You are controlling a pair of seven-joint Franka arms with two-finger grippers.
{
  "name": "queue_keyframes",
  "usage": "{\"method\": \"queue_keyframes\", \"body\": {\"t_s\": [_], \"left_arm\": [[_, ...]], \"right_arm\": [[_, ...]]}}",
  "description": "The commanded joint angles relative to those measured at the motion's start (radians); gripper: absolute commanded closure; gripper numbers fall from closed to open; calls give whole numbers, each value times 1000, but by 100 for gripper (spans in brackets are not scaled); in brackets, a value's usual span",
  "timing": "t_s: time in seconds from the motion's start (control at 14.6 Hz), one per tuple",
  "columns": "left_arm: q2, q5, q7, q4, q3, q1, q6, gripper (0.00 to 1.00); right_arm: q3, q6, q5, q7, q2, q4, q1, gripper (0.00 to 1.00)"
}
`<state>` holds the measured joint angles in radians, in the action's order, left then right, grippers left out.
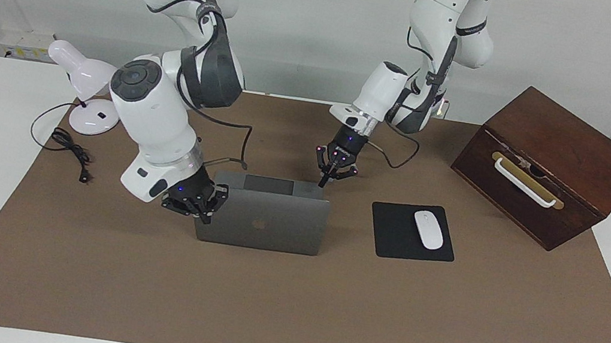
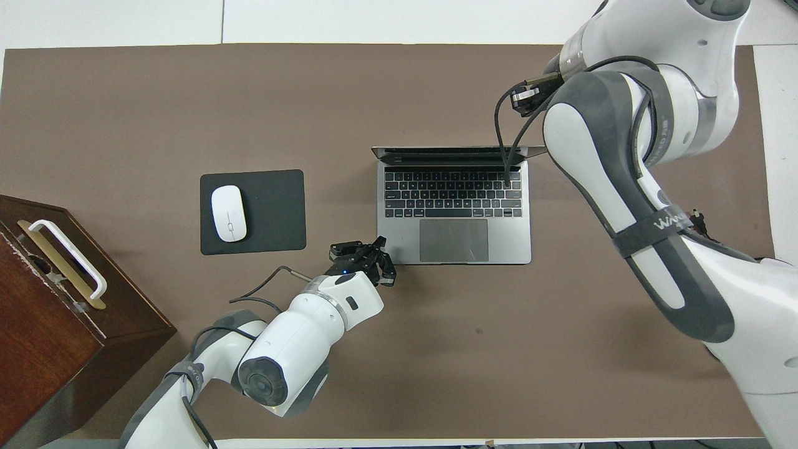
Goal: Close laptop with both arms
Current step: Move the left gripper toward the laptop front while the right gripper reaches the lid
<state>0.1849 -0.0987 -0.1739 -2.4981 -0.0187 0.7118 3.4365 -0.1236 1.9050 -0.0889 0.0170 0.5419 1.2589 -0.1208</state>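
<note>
The silver-grey laptop [image 1: 272, 233] stands open in the middle of the brown mat, its lid upright and its apple logo facing away from the robots. Its keyboard shows in the overhead view [image 2: 453, 194]. My right gripper [image 1: 195, 201] is at the lid's side edge, at the right arm's end of the laptop; it shows beside the arm in the overhead view. My left gripper [image 1: 336, 170] hangs with fingers shut over the base's corner nearest the robots, at the left arm's end, and it also shows in the overhead view [image 2: 365, 255].
A black mouse pad [image 1: 393, 236] with a white mouse [image 1: 428, 229] lies beside the laptop toward the left arm's end. A dark wooden box [image 1: 552, 142] with a white handle stands past it. A white desk lamp [image 1: 80, 77] and its cable [image 1: 69, 148] are at the right arm's end.
</note>
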Motion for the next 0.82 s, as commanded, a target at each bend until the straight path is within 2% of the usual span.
{"method": "queue_keyframes", "body": {"t_s": [0.0,0.76], "left_arm": [[47,-15,7,7,16,23,62,100],[100,-10,16,15,17,48,66,100]], "right_arm": [[-8,19,-26,15,20,4,-8,100],[-48,20,-28,64,20,63,-7,100]]}}
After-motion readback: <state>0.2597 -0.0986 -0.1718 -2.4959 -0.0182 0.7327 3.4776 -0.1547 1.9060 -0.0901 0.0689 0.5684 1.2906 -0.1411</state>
